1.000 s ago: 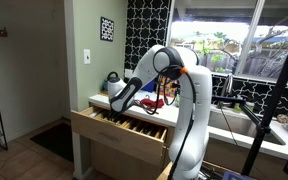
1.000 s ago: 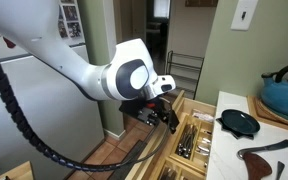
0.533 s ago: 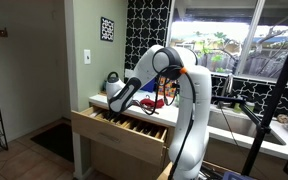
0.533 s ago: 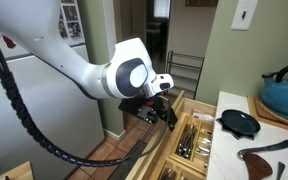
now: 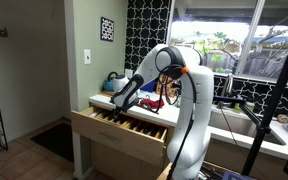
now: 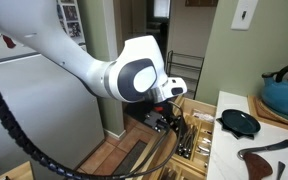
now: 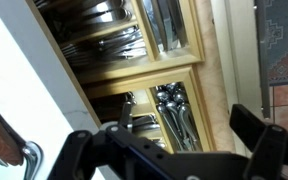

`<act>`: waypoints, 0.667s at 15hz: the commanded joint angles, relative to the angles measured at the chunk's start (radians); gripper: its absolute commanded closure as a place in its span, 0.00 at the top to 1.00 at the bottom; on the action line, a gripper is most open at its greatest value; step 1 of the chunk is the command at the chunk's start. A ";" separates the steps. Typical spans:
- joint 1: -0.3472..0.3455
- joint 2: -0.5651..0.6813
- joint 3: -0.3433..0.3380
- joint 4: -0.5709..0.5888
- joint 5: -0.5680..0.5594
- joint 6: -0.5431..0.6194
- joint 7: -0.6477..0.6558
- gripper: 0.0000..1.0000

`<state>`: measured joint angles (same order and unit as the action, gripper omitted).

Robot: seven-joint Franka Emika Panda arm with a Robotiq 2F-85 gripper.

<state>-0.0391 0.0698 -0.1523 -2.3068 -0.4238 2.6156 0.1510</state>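
My gripper (image 5: pixel 121 108) hangs open and empty just above an open wooden kitchen drawer (image 5: pixel 112 138), seen in both exterior views (image 6: pixel 174 122). The drawer (image 6: pixel 196 140) holds a wooden cutlery organiser. In the wrist view my two black fingers frame the gap (image 7: pixel 169 140), and right below it lies a compartment of spoons (image 7: pixel 174 108). Other compartments with forks and more cutlery (image 7: pixel 104 45) lie beyond. Nothing is between the fingers.
On the white counter stand a blue kettle (image 6: pixel 284 88), a small black pan (image 6: pixel 239 122) and a brown wooden utensil (image 6: pixel 264 150). The kettle also shows by the wall (image 5: pixel 112 80). A sink and window (image 5: pixel 234 60) lie behind the arm. A fridge (image 6: pixel 24 100) stands beside the drawer.
The gripper has shifted a little further along over the open drawer, toward the counter side. It stays open; nothing was picked up.
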 commanded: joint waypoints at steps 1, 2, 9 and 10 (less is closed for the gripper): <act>-0.056 -0.032 -0.008 -0.024 0.080 -0.068 -0.098 0.96; -0.067 -0.030 -0.013 -0.022 0.085 -0.079 -0.110 0.75; -0.128 -0.001 -0.031 -0.048 0.166 -0.121 -0.231 0.40; -0.134 0.002 -0.031 -0.058 0.183 -0.123 -0.258 0.38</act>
<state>-0.1530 0.0713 -0.1812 -2.3331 -0.3068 2.5093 -0.0203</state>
